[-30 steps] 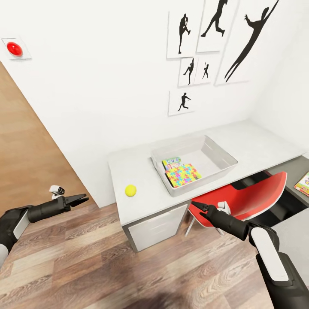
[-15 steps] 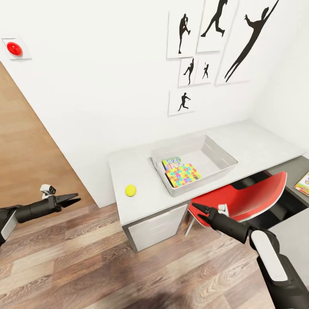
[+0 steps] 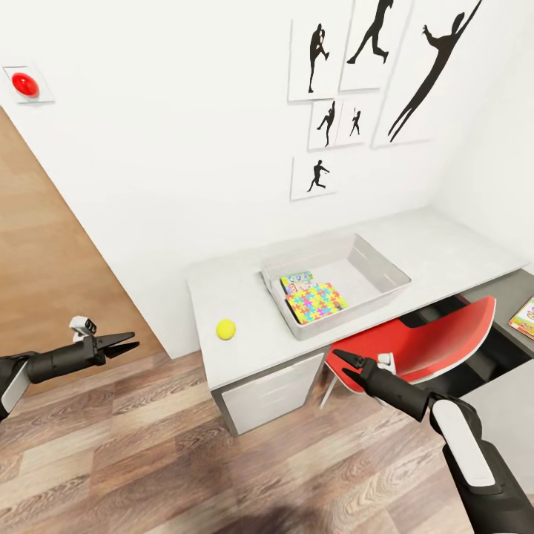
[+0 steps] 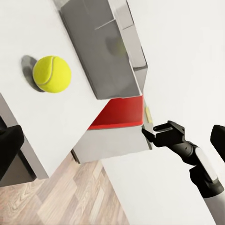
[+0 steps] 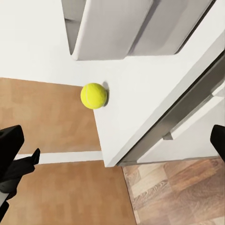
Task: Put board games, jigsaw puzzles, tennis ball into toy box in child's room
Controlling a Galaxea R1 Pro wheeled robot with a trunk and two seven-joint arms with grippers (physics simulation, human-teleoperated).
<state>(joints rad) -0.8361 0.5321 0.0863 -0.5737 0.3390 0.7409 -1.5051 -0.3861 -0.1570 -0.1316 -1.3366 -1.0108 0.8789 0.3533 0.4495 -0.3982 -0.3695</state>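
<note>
The small yellow-green tennis ball (image 3: pixel 225 328) sits alone on the pale grey bench (image 3: pixel 245 345), beside the light grey open-topped toy box (image 3: pixel 386 268) holding a bright jigsaw puzzle box (image 3: pixel 317 302). The left gripper (image 3: pixel 122 344) and right gripper (image 3: pixel 341 361) hover off the bench edge, fingers released. Whichever arm reaches should probably descend centred over the ball, closing gently lest it roll.

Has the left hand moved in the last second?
Yes. The left hand has pulled back toward the robot and to its left, farther from the table corner and the tennis ball, which stayed put.
</note>
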